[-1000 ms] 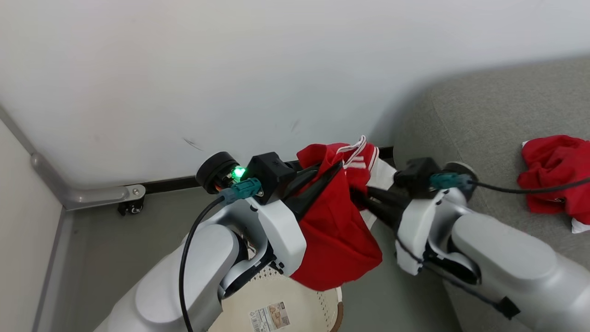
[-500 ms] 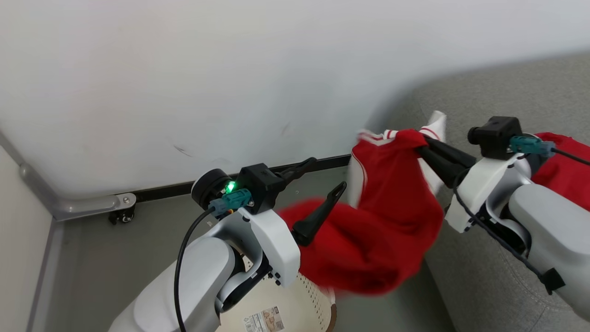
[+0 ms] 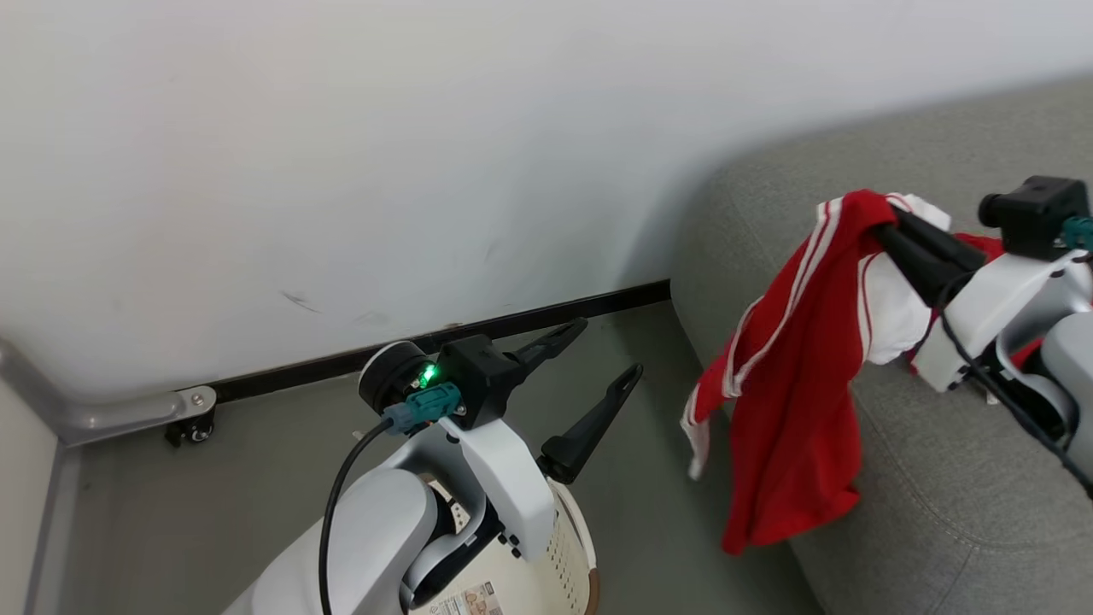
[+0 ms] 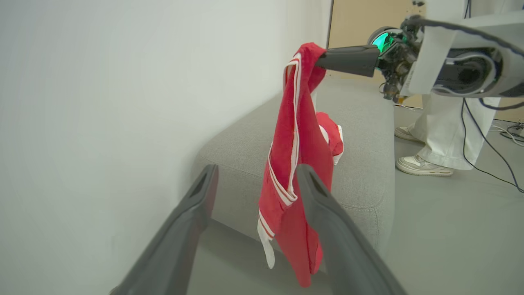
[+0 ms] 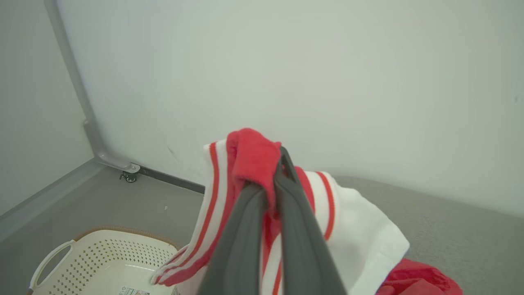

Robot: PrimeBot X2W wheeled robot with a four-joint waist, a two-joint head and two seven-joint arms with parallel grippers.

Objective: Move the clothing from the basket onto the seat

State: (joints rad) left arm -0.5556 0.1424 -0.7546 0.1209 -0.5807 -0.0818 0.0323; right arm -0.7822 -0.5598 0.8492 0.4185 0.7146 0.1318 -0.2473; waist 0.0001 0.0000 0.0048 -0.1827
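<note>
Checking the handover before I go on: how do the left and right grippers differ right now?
The left gripper is open and holds nothing; the right gripper is shut on the red soft-fabric garment with white stripes. The left one is by the cream perforated plastic basket; the right one is over the grey woven-fabric sofa seat. Both have long dark fingers.

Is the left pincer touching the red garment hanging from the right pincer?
Apart. The head view shows bare floor between the open left pincer and the red garment, which hangs from the shut right pincer.
</note>
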